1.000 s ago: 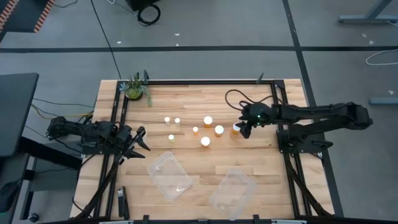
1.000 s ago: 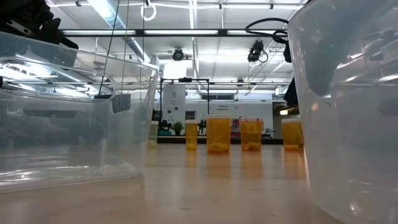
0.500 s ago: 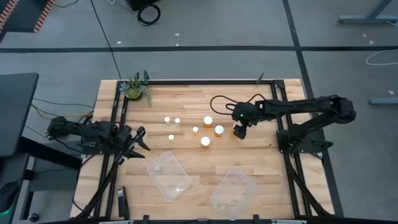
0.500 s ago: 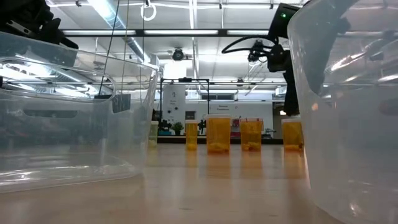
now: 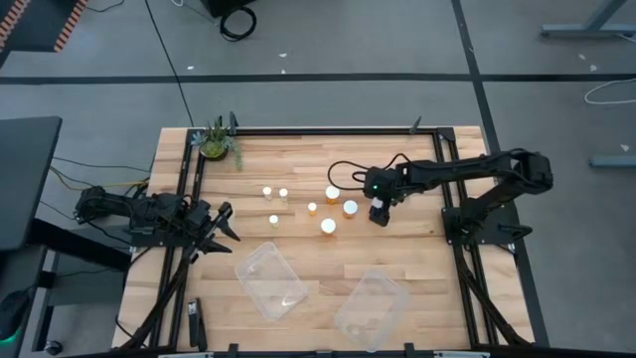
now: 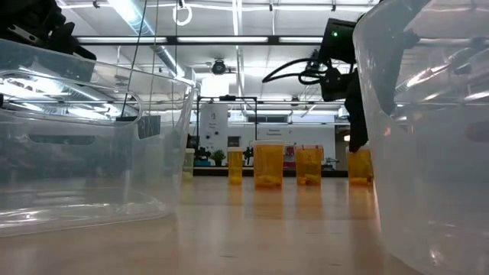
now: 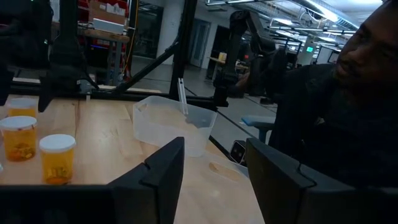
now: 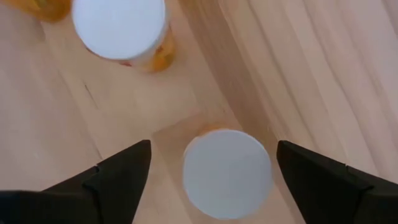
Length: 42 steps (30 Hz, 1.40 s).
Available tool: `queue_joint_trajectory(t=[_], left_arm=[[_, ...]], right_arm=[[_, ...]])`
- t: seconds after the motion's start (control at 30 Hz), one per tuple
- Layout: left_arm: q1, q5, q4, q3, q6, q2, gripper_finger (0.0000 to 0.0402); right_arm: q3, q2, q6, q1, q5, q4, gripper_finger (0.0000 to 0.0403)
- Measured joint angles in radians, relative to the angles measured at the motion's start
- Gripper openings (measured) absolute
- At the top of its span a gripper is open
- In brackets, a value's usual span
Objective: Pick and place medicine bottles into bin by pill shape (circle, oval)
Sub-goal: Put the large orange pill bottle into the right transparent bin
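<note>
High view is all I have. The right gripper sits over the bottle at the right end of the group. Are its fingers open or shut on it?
Observer: Open. The right wrist view shows the right gripper with one finger on each side of the white-capped bottle, with a gap on both sides.
Operator: Is that bottle standing?
Observer: Yes. The low view shows it upright with the dark gripper directly above its top. I cannot tell whether they touch.
Operator: And the left one?
Observer: The left wrist view shows the left gripper open and holding nothing.
</note>
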Motion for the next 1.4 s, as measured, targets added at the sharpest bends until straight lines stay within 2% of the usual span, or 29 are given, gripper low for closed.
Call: queue_joint_trajectory(t=[0.47,1.1,1.4], left_arm=[[0.000,0.000,0.000,0.000,0.000,0.000,0.0178],[0.000,0.000,0.000,0.000,0.000,0.000,0.0179],[0.000,0.000,0.000,0.000,0.000,0.000,0.0177]], right_arm=[[0.000,0.043,-0.009,0.000,0.025,-0.001,0.0353],[-0.001,0.043,0.007,0.000,0.025,-0.006,0.0222],[0.033,0.017,0.015,0.016,0.026,-0.060,0.0229]])
